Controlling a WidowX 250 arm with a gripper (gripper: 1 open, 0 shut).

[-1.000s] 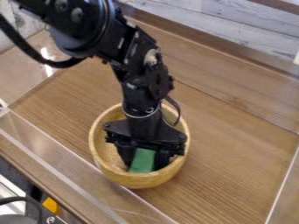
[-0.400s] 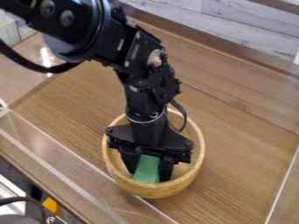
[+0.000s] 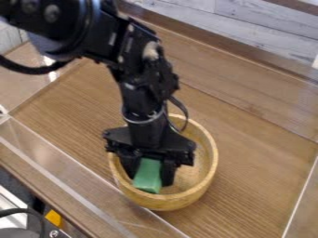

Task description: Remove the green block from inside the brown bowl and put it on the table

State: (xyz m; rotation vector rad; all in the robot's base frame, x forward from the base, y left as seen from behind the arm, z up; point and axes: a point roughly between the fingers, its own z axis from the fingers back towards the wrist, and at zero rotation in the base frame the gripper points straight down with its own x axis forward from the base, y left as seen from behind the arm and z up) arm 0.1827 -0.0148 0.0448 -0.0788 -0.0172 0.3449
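Green block [image 3: 149, 173], flat matte bar, tilted inside light-brown wooden brown bowl [image 3: 199, 183]

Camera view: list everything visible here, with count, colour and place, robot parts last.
green block: one, green, inside the bowl, between the gripper's fingers
brown bowl: one, light brown wood, near front of the table
table: one, brown wood grain
clear walls: transparent, along the table's edges
robot arm: one, black, reaching down from upper left
gripper: one, black, pointing down into the bowl, closed on the block
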